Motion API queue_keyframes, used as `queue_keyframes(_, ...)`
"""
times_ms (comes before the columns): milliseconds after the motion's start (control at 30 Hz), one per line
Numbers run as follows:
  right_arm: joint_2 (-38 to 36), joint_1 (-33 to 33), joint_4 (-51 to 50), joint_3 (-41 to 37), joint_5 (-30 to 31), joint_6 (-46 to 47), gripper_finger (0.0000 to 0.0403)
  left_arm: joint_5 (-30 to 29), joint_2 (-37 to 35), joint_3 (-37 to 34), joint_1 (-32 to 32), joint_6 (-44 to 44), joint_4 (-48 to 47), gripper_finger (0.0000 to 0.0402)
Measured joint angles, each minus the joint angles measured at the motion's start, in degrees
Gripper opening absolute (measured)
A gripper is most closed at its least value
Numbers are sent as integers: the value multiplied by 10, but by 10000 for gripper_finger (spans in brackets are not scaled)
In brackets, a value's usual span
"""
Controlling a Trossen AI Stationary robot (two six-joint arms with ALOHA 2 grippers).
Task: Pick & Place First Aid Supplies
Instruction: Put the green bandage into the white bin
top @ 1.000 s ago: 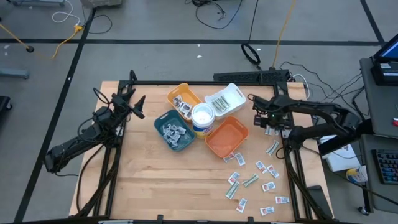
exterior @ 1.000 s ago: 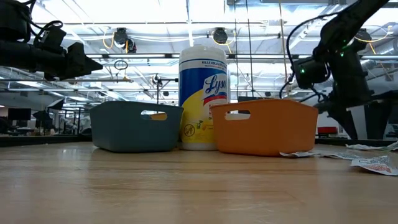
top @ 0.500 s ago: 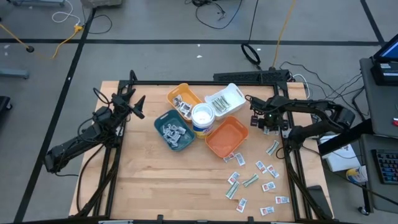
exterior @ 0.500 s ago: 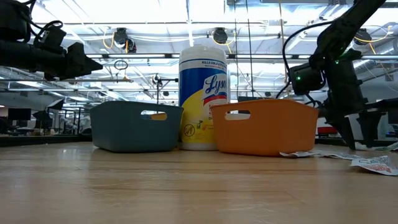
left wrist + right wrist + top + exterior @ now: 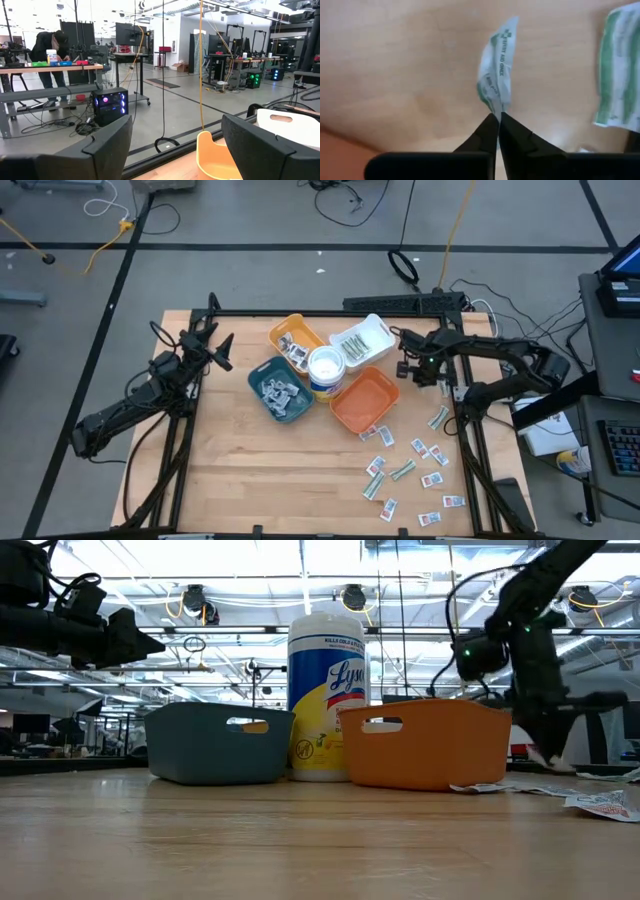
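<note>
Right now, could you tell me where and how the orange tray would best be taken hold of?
Probably by the orange tray rim, coming straight down so one finger goes inside the wall and one outside. It sits upright and open-topped, and its end wall has a handle slot. The side away from the white wipes tub looks freest.

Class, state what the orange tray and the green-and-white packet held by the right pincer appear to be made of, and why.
Orange tray: probably moulded plastic, matte; smooth uniform walls, cut-out handle slot.
Green-and-white packet in the right pincer: likely thin paper or film wrapper; it curves limply and carries print.
</note>
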Motion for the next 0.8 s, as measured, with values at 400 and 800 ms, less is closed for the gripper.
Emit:
queue_keyframes(400, -3, -5, -210, 172, 16, -84, 1, 0, 0, 0, 0, 0, 0, 308)
queue_keyframes(800, 68, 0, -303, 298, 18, -169, 1, 0, 0, 0, 0, 0, 0, 308)
